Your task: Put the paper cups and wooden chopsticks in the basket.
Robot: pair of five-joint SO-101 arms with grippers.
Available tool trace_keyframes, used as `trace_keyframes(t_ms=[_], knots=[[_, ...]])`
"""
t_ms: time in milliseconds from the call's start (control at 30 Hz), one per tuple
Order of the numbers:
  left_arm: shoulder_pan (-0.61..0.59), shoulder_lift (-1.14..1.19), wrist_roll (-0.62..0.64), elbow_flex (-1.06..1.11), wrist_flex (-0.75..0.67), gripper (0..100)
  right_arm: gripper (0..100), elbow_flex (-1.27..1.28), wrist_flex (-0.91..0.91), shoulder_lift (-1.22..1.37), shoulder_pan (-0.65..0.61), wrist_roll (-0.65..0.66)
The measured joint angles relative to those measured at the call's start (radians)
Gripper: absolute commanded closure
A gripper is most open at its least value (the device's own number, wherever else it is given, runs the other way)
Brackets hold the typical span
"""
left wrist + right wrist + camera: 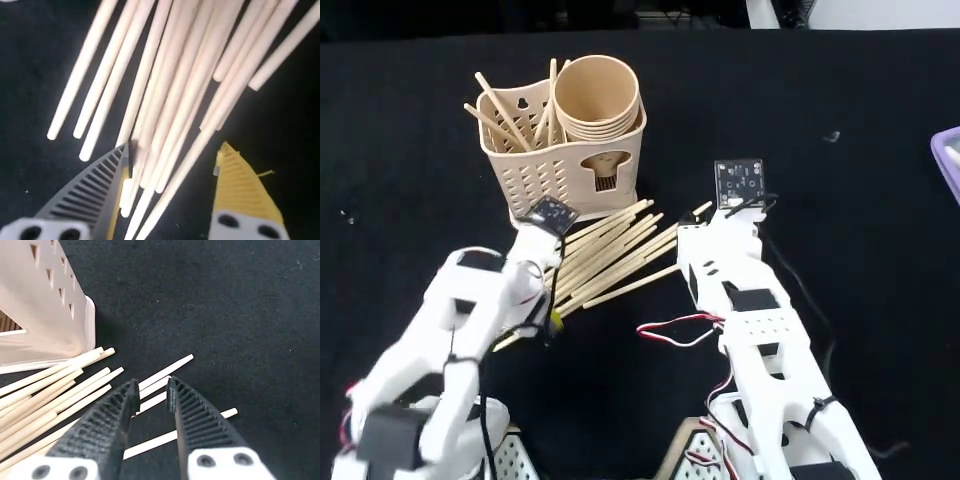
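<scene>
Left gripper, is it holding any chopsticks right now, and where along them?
Nothing is gripped yet. The left gripper is open, its fingers straddling several wooden chopsticks near their ends.

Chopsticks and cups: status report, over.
Left hand open, astride the loose chopsticks. Right hand slightly open over their ends. Cups stacked in basket, a few chopsticks in there too.

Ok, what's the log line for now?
tan paper cups: in beige perforated plastic basket | pale wooden chopsticks: mostly on black table | left tool: open over them
</scene>
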Motion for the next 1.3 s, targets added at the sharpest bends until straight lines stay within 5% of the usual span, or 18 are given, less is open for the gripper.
trace_keyframes(t_ms=[233,467,833,967,1300], knots=[[-0.002,0.115,0.002,-0.068,0.0,76,89.7,0.0,0.0,0.0,0.0,0.0],[0.005,0.121,0.003,-0.071,0.003,88,89.7,0.0,0.0,0.0,0.0,0.0],[0.081,0.13,-0.084,-0.086,0.071,89,89.7,0.0,0.0,0.0,0.0,0.0],[0.08,0.13,-0.147,-0.086,0.106,97,89.7,0.0,0.0,0.0,0.0,0.0],[0.08,0.132,-0.184,-0.074,0.16,97,89.7,0.0,0.0,0.0,0.0,0.0]])
